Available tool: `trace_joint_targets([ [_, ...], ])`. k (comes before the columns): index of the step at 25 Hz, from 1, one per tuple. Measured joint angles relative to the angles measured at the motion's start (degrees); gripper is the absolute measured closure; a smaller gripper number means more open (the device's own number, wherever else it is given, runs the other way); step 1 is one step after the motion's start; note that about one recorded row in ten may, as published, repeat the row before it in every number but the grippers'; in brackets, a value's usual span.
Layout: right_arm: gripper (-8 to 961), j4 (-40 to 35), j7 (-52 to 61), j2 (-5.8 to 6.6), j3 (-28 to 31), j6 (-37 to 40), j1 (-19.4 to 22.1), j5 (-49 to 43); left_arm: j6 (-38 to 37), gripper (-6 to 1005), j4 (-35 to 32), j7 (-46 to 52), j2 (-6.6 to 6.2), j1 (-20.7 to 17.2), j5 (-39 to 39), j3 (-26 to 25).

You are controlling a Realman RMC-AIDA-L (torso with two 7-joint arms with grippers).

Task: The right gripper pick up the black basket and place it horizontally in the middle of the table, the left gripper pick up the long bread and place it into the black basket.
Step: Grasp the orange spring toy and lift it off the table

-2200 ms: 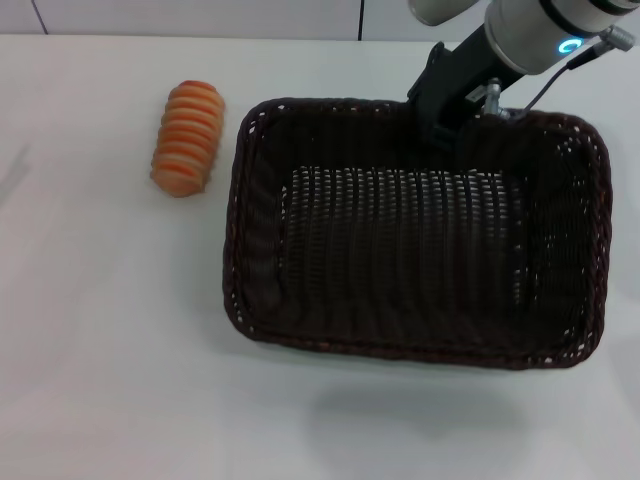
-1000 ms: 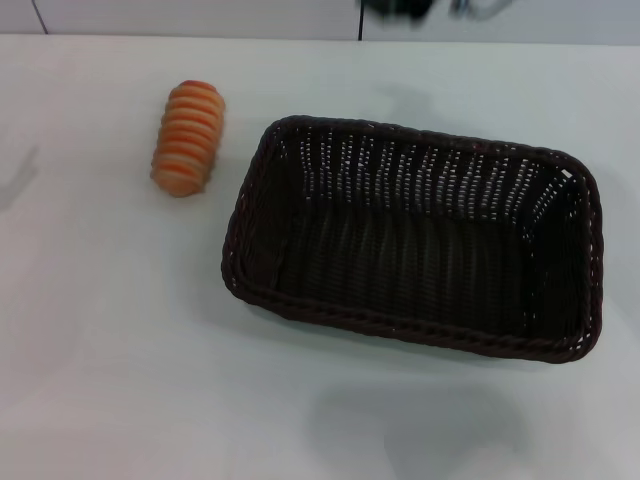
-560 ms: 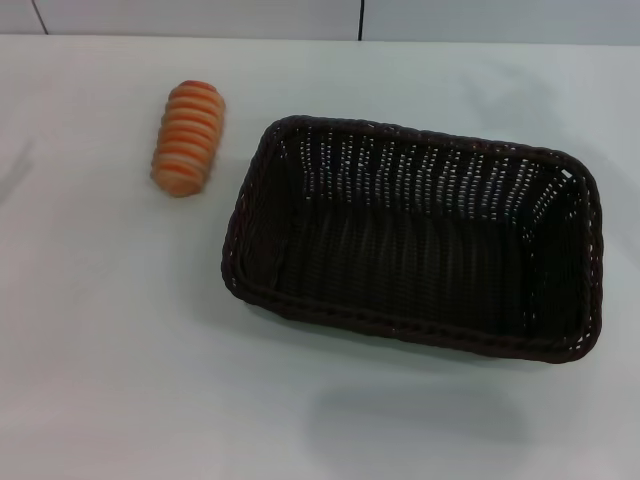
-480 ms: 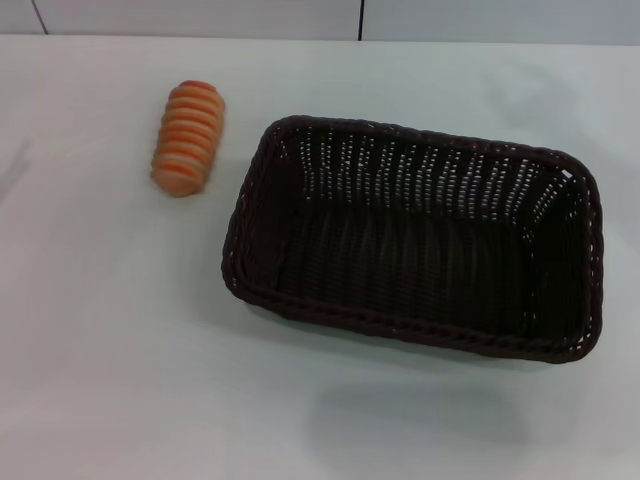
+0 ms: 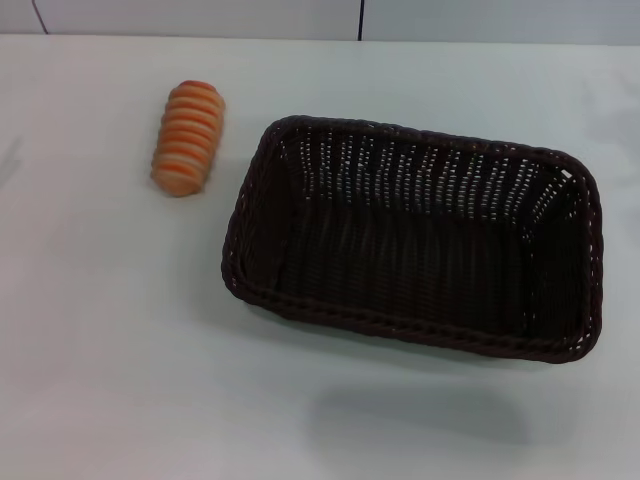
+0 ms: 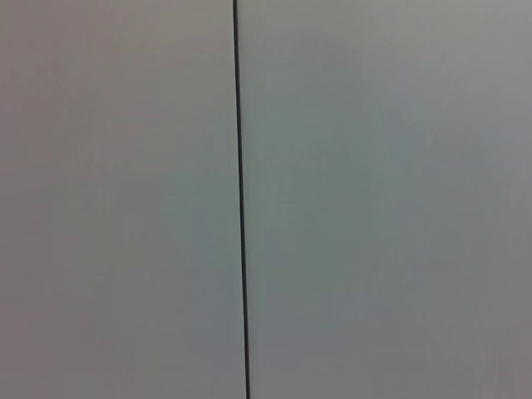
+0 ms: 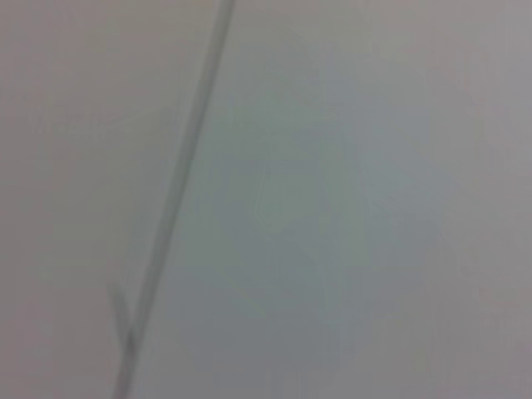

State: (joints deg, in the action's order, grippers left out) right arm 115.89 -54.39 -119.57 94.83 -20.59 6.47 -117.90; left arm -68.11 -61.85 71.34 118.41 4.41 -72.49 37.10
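The black basket (image 5: 415, 240) rests flat on the white table (image 5: 110, 330), right of centre in the head view, its long side running left to right and its inside empty. The long bread (image 5: 187, 138) lies on the table to the basket's upper left, a short gap away from the rim. Neither gripper appears in the head view. Both wrist views hold only a pale surface crossed by a thin dark line.
A dark seam (image 5: 360, 18) runs through the wall panels behind the table's far edge. A faint shadow lies on the table in front of the basket.
The right arm let go of the basket's far rim and withdrew upward out of the head view. The basket settled flat on the table. The bread has not moved.
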Motion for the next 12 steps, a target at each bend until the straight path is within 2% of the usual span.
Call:
trace_joint_targets([
  [4, 481, -1.4, -0.8, -0.1, -1.1, 4.5, 2.8, -0.4, 0.5, 189, -3.0, 2.6, -0.04, -0.6, -0.2, 0.2],
  [6, 481, -4.5, -6.9, -0.15, -4.4, 11.9, 4.8, -0.2, 1.4, 189, -5.5, 4.9, -0.04, -0.9, -0.3, 0.3],
  [12, 480, -10.8, -8.7, -0.14, -4.7, 19.3, 5.5, 1.9, 1.5, 189, -9.0, 7.8, 0.02, -1.7, -0.3, 0.9],
])
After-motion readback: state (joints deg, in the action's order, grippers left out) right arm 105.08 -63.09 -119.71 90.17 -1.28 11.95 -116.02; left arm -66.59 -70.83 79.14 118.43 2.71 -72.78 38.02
